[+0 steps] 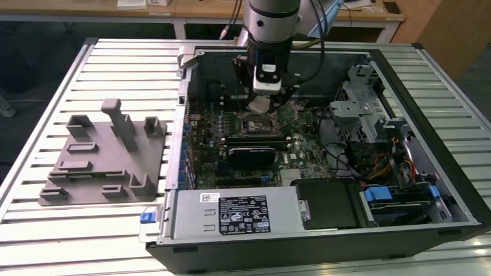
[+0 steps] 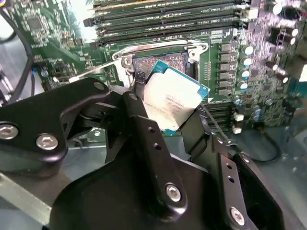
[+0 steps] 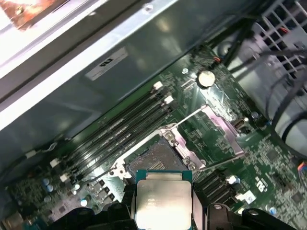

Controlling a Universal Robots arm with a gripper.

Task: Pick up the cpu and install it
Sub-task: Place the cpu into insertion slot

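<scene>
Silvery square cpu (image 2: 175,101) btwn fingers (image 2: 146,139), over socket (image 3: 154,160)

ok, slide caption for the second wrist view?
Gripper holding the cpu over the open motherboard socket.

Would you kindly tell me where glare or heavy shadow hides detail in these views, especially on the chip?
Second wrist view: the chip in the hand gleams pale; beyond the memory slots it is blown white. First wrist view: glare on the chip's lower part, brightness beyond the case wall washed out. Exterior view: dim inside the case, around the socket.
</scene>
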